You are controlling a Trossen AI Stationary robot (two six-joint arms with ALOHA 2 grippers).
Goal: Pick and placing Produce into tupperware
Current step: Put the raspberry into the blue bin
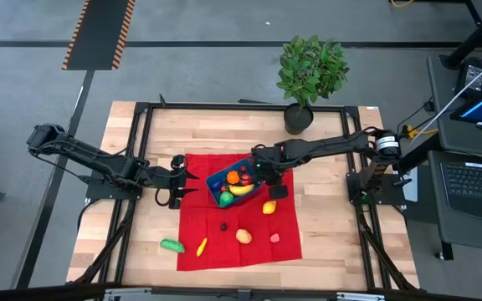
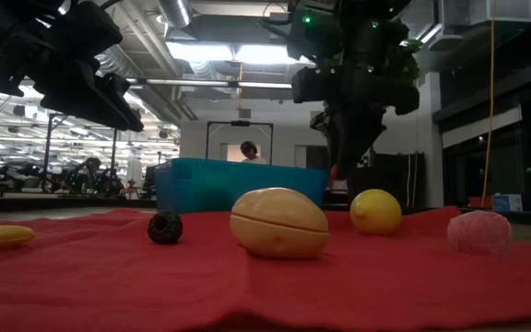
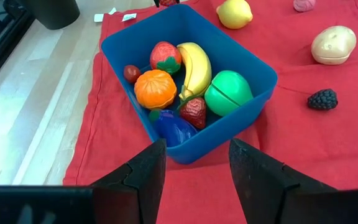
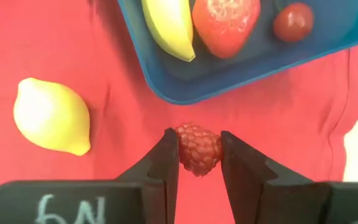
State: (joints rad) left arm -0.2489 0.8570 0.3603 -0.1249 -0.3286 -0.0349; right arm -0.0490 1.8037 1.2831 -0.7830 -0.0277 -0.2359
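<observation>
1. My right gripper (image 4: 199, 163) pinches a red raspberry (image 4: 198, 148) just outside the blue tupperware (image 4: 241, 68).
2. My left gripper (image 3: 197, 177), fingers spread and empty, faces the tupperware's near corner.
3. Lemon (image 4: 51, 116) lies on the red cloth (image 4: 55, 56).

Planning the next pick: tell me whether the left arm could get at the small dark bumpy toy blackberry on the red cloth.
Probably yes: the left gripper is open and empty, and the blackberry lies alone on bare cloth beside the blue plastic container.

place: lab/workshop | cues: hazard-striped floor tape (image 1: 99, 32); computer desk (image 1: 475, 159); exposed ceiling ducts (image 2: 146, 37)
</observation>
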